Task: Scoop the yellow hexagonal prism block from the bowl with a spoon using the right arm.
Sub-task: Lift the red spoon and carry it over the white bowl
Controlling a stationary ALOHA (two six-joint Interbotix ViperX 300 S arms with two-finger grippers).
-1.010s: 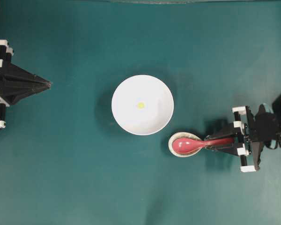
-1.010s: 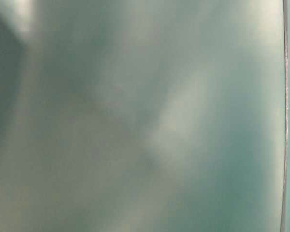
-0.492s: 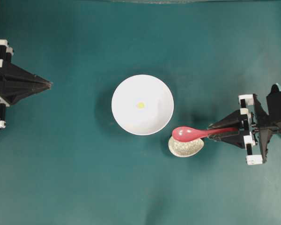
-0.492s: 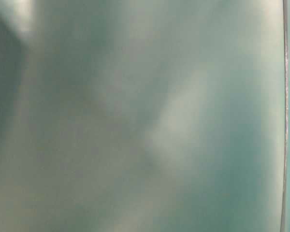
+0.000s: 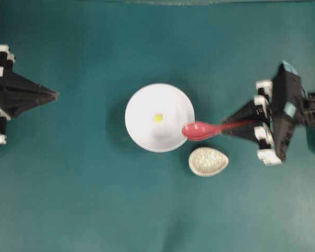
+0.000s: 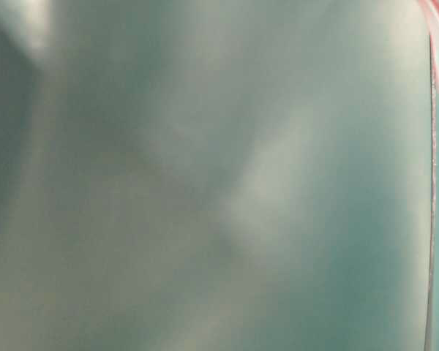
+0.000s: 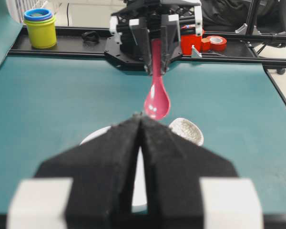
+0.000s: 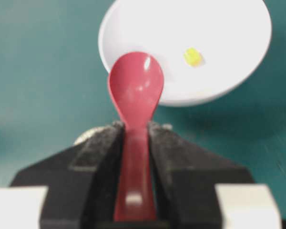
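the right gripper (image 5: pixel 240 126) clamps the spoon (image 5: pixel 199 130) by its handle, scoop over the bowl (image 5: pixel 142 105) rim; the yellow block (image 5: pixel 158 117) lies left of the scoop.

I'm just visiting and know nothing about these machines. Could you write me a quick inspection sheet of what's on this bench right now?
Surface: teal table, no spills seen.
Job's things: white bowl holds the yellow block; pink spoon is lifted, its scoop over the bowl's rim.
Clutter: speckled oval dish beside the bowl, nothing in it.
Grippers: right gripper shut on the spoon's handle; left gripper shut, holding nothing.
Cables: some at the right arm's base.
Surroundings: stacked cups and red tape roll beyond the table's edge.
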